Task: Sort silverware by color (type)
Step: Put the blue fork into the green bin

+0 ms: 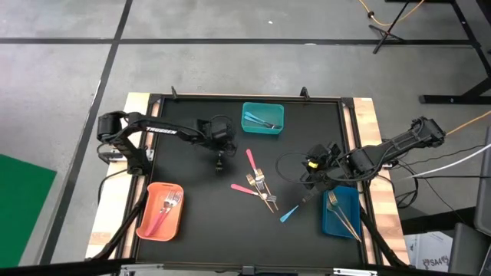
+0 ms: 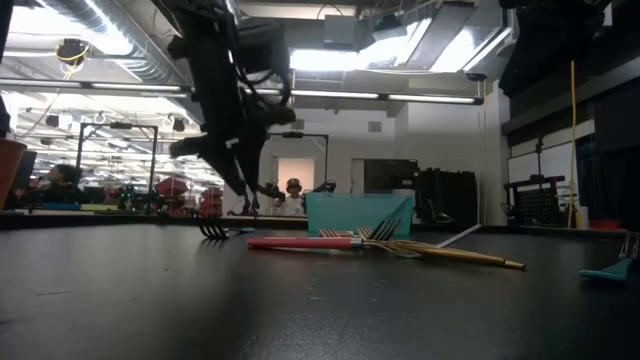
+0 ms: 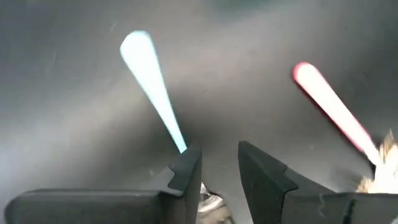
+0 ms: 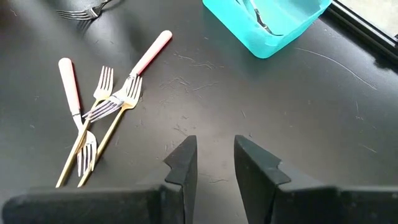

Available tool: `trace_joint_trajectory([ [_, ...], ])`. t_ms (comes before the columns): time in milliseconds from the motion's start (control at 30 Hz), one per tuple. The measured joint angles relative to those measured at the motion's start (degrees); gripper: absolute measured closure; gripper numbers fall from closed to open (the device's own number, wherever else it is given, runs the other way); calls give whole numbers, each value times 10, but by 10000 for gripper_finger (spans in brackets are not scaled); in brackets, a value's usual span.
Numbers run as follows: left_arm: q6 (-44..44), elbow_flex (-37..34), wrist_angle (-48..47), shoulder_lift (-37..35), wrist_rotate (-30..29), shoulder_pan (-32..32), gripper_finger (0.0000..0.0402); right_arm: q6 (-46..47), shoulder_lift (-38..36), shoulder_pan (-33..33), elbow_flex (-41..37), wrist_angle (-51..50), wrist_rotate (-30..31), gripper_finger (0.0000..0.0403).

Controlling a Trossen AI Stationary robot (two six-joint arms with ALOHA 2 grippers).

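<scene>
a robotics lab or workshop: bare concrete floor (image 1: 230, 19) with taped lines, exposed ceiling ducts (image 2: 100, 30) and strip lights, tripod legs (image 1: 399, 23), loose cables (image 1: 460, 126), and cluttered benches behind the black worktop (image 1: 199, 222).

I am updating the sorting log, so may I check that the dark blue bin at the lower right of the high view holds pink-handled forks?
Not quite: the dark blue bin at the lower right holds gold-handled forks, not pink-handled ones, as the high view shows.
</scene>
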Motion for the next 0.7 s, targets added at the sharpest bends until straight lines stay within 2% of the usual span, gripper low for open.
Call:
trace_joint_trajectory([
  [367,516,0,6,-7,8,0,303,0,0,0,0,0,0,308],
  [533,682,0,6,-7,8,0,303,0,0,0,0,0,-3,308],
  [700,813,0,6,-7,8,0,303,0,0,0,0,-1,-3,308],
])
